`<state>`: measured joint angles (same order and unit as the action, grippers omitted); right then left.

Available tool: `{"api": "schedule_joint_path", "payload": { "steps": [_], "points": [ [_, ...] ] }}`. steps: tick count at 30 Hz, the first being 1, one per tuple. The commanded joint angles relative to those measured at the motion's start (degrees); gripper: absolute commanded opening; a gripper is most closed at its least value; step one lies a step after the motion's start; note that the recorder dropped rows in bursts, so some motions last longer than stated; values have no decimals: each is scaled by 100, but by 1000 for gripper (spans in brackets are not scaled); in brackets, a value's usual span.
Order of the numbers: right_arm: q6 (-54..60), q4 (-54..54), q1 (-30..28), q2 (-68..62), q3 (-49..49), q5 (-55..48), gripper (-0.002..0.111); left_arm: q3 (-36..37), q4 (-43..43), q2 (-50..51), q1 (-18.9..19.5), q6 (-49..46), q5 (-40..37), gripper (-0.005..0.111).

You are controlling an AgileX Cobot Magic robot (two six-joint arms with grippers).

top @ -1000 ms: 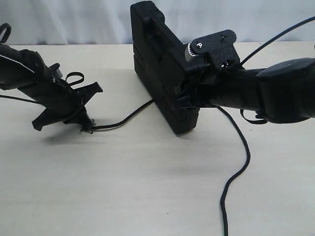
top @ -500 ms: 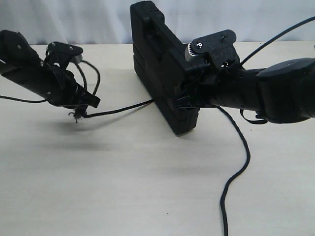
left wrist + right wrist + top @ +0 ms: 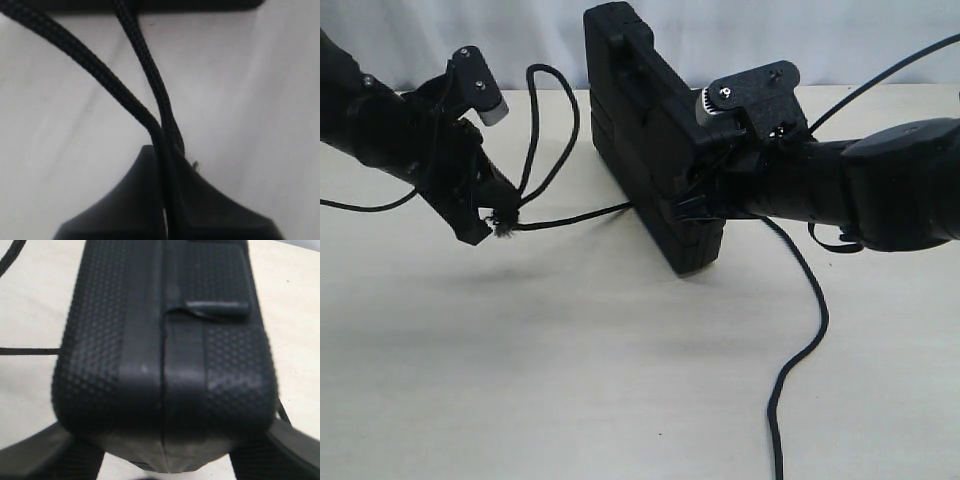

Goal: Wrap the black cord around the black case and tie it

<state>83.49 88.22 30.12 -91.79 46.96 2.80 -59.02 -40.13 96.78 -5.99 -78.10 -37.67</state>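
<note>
The black case (image 3: 638,110) stands on edge on the table, and my right gripper (image 3: 688,200) is shut on its near end. In the right wrist view the case (image 3: 160,340) fills the frame between the fingers (image 3: 35,456). My left gripper (image 3: 492,218) hangs above the table to the case's left, shut on the black cord (image 3: 575,216) by its frayed knot (image 3: 503,226). The cord runs taut from there to the foot of the case. In the left wrist view two braided strands (image 3: 150,75) enter the closed left gripper (image 3: 167,155).
A black loop (image 3: 565,100) arcs above the left gripper; it is part of the cord held there. Another black line (image 3: 815,340) trails from under the right arm to the front edge of the pale table (image 3: 570,380). A white backdrop closes the far side.
My left arm has risen and turned, carrying the cord's knotted end up off the table and pulling the cord taut. The right arm and the case have stayed still.
</note>
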Motion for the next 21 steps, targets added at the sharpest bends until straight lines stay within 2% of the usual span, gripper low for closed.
{"api": "schedule_joint_path", "payload": {
  "steps": [1,3,5,8,10,13,21],
  "points": [
    [294,86,-1,-167,-197,-418,4,-4,-1177,-66,-5,-1714,-727,0],
    [510,86,-1,-167,-197,-439,4,-4,-1805,-66,-5,-2346,-1133,0],
    [687,86,-1,-167,-197,-439,4,-4,-2186,-66,-5,-2433,-1399,0],
    [709,86,-1,-167,-197,-439,4,-4,-2197,-66,-5,-2263,-1681,0],
    [709,86,-1,-167,-197,-439,4,-4,-2117,-66,-5,-1657,-1682,0],
    [709,86,-1,-167,-197,-439,4,-92,-1403,-43,-5,-586,-1785,0],
    [709,86,-1,-167,-197,-464,4,-805,-887,-39,-5,822,-2055,0]
  ]
}}
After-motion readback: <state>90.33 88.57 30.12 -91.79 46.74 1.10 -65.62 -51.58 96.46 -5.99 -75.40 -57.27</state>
